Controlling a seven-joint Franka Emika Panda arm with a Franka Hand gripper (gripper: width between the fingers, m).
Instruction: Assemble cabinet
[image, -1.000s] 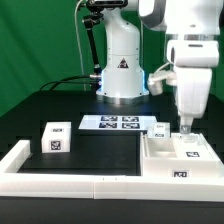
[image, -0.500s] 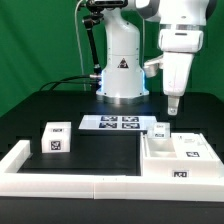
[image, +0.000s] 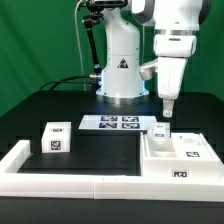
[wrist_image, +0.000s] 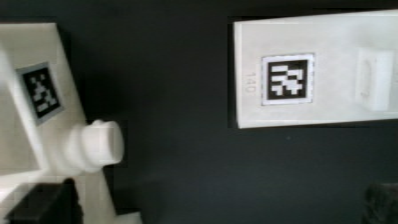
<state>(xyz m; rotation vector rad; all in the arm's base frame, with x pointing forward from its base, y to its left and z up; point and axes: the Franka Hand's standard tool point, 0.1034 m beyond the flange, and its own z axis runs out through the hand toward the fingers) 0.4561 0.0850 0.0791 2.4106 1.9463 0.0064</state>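
The white cabinet box body lies at the exterior view's right, inside the border rail, with tagged parts in it. A small white tagged block stands just behind it. A bigger tagged block stands at the exterior view's left. My gripper hangs in the air above the small block and touches nothing. In the wrist view a white tagged part and a white part with a round knob lie below my gripper. Only dark finger edges show there, set wide apart with nothing between them.
The marker board lies flat in front of the robot base. The long low white border rail runs along the front and turns up the exterior view's left side. A green curtain hangs behind.
My gripper has moved toward the exterior view's left. It now hangs above the small block. The parts have not moved.
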